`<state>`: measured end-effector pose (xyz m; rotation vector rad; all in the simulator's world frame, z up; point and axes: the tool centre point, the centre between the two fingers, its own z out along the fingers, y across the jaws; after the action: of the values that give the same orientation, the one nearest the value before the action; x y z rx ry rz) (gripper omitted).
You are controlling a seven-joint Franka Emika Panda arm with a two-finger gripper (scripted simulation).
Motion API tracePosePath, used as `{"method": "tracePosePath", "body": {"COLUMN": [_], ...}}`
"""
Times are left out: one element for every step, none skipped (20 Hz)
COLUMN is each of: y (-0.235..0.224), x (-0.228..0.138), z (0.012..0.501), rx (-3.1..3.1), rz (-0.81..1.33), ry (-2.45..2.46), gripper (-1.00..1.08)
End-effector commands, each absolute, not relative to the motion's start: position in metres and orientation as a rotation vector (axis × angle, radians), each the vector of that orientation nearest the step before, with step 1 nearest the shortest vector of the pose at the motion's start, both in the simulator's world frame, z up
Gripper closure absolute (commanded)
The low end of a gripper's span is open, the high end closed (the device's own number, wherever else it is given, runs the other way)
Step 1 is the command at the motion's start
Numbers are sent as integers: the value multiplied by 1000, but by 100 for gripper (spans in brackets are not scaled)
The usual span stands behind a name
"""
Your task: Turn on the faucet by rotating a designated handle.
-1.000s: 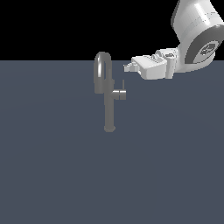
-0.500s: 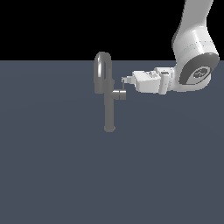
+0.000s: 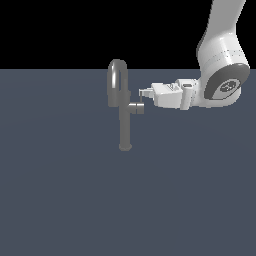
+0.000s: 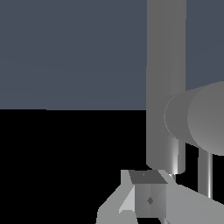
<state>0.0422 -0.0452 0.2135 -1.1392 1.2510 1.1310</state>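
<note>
Frankly, I cannot tell whether the gripper is spread or closed: its fingertips crowd the wrist view and look tiny from outside. Just ahead of them stands the faucet, its post cut off in the wrist view. The handle stub projects toward the gripper, just beneath the fingertips. My arm reaches in horizontally.
</note>
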Motion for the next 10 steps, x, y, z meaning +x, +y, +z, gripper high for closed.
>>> {"method": "tracePosePath", "body": {"y": [-45,-44,-44,-44,-44,-43,-43,-44,-43,-43], "x": [37,34,32,29,27,24,24,27,23,20], "z": [217,218,219,221,222,224,224,222,223,223], "rx": [-1139,-1139,-1139,-1139,-1139,-1139,-1139,-1139,-1139,-1139], "rz": [1130,1130,1130,1131,1131,1131,1131,1131,1131,1131], "ry": [1251,1251,1251,1250,1250,1250,1250,1250,1250,1250], "gripper": [108,108,108,108,108,108,108,108,108,108]}}
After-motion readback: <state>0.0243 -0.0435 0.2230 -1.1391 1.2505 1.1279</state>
